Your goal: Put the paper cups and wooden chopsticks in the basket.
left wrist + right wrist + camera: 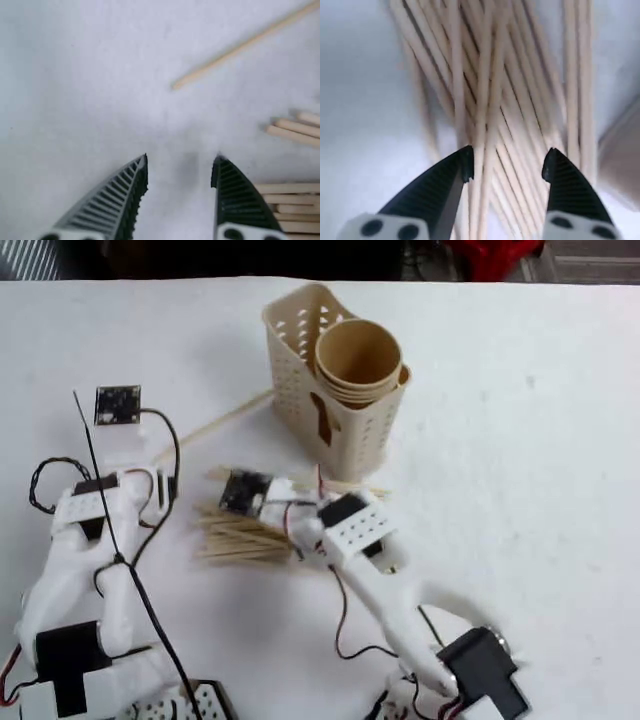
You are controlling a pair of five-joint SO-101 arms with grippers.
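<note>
Centrally on the table (520, 440), just before the basket (350, 435): wooden chopsticks (232, 537), likely light, stiff, slippery, best pinched mid-length. Right gripper (507, 162) spread wide over them; left gripper (180, 167) likewise, over bare table.

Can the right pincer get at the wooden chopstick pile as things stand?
Probably yes: the right pincer is open right over the pile of pale wooden chopsticks, several sticks between its jaws, nothing covering them.

White table (560, 440) under even light, dark room (250, 258) behind, red object (490, 255) past its far edge.
</note>
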